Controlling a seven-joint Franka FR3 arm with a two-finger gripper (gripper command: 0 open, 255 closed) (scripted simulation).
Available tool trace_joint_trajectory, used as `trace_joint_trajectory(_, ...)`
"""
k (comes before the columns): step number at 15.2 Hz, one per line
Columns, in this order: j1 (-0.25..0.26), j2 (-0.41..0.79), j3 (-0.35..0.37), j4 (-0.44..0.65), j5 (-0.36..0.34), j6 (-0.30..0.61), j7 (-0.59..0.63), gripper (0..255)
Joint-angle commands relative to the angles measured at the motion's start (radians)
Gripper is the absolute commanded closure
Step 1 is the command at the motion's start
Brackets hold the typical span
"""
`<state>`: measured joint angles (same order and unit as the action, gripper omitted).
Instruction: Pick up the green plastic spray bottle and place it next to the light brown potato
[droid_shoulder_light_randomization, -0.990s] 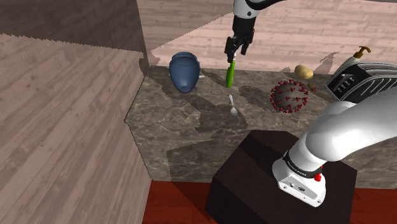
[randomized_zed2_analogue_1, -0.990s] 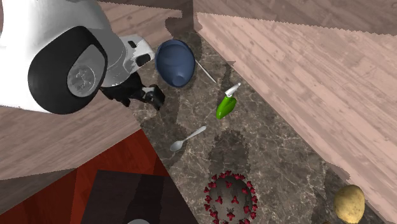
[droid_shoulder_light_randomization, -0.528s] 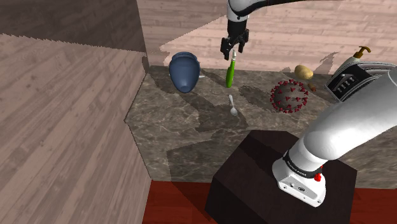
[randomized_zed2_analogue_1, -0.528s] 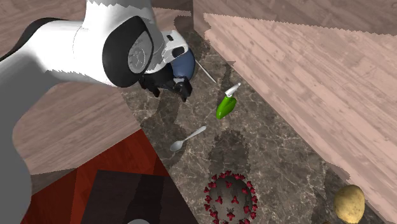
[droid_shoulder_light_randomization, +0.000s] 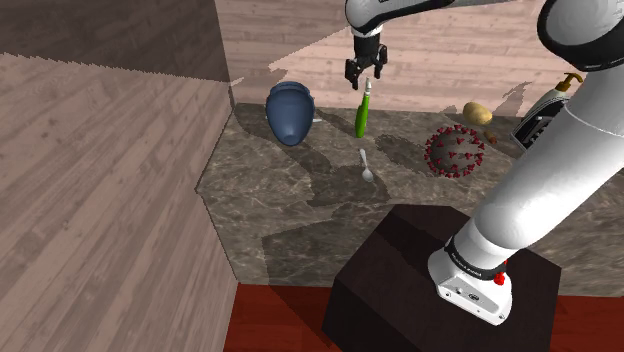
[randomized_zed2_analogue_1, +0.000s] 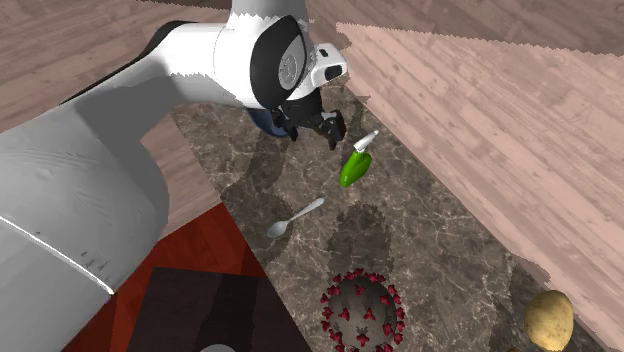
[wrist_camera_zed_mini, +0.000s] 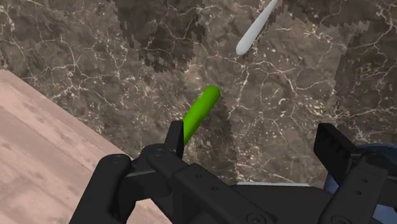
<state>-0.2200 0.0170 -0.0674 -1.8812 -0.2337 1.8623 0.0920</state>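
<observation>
green against dark marble: the spray bottle (droid_shoulder_light_randomization: 361, 118) stands upright on the bench (droid_shoulder_light_randomization: 290, 200) near the back wall, its pale nozzle at the top. in the shoulder view i see the end effector (droid_shoulder_light_randomization: 365, 82) hanging just above that nozzle, pointing down. from the wrist view the end effector (wrist_camera_zed_mini: 254, 149) is released, its two black fingers (wrist_camera_zed_mini: 336, 147) standing wide apart; the spray bottle (wrist_camera_zed_mini: 200, 113) runs down behind one of them and nothing clasps it. i cannot tell whether that finger touches the bottle.

in the second exterior view the spray bottle (randomized_zed2_analogue_1: 354, 165) sits just beside the end effector (randomized_zed2_analogue_1: 318, 135), on the side toward the pale wooden wall.

a blue vase (droid_shoulder_light_randomization: 289, 110) stands upright to the shoulder view's left of the bottle. a small spoon (droid_shoulder_light_randomization: 367, 167) lies on the bench in front of the bottle, toward the stand (droid_shoulder_light_randomization: 420, 280); the same spoon (randomized_zed2_analogue_1: 296, 217) shows pale against the marble in the second exterior view, and in the wrist view the spoon (wrist_camera_zed_mini: 254, 32) lies out past the bottle.

the light brown potato (droid_shoulder_light_randomization: 476, 113) rests by the back wall, well apart from the bottle toward the shoulder view's right. a red spiky ball (droid_shoulder_light_randomization: 455, 150) sits just in front of it. in the second exterior view the potato (randomized_zed2_analogue_1: 549, 318) is at the lower right and the spiky ball (randomized_zed2_analogue_1: 362, 308) is between it and the stand's side of the bench (randomized_zed2_analogue_1: 440, 260).
</observation>
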Motion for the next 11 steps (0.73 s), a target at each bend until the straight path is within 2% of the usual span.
trace_joint_trajectory(1, -0.014, 0.065, -0.014, 0.062, -0.017, -0.002, 0.011, 0)
trace_joint_trajectory(7, -0.051, 0.244, -0.056, 0.251, -0.051, -0.023, 0.034, 0)
trace_joint_trajectory(11, -0.058, 0.251, -0.06, 0.208, -0.054, 0.027, 0.037, 0)
